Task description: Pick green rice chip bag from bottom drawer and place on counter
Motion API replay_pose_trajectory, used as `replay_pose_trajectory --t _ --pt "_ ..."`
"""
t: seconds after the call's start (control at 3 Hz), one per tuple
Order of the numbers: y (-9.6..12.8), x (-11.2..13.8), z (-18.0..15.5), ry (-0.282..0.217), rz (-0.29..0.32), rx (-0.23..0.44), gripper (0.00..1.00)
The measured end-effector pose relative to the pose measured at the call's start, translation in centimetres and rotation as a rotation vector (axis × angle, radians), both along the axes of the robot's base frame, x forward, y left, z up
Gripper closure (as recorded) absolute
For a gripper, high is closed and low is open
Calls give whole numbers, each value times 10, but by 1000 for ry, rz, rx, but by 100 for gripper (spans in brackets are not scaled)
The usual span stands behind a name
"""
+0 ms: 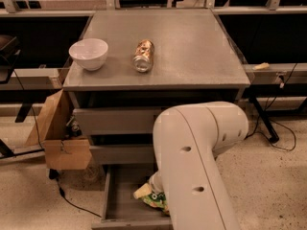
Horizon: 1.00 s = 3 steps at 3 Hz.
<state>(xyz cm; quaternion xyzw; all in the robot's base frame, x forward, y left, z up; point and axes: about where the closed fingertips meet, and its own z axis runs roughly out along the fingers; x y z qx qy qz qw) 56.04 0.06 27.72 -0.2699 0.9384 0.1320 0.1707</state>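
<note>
The green rice chip bag [156, 201] lies in the open bottom drawer [120, 198], and only its left edge shows beside my arm. My gripper [143, 191] is down in the drawer right at the bag's upper left edge, mostly hidden behind my large white arm [196, 166]. I cannot tell if it holds the bag. The grey counter [192, 47] tops the cabinet above.
A white bowl [89, 53] and a crushed metallic can [143, 55] sit on the counter's left half. An open cardboard box [60, 133] stands left of the cabinet. The two upper drawers are closed. Cables lie on the floor at both sides.
</note>
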Motion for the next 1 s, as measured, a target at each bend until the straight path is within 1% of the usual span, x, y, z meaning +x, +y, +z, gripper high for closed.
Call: replay_pose_trajectory --t 0.33,0.67,1.0 --pt "-1 0 0 0 -1 0 0" --pt "0 12 -6 -34 77 11 0" --pt "0 27 -15 -85 218 26 0"
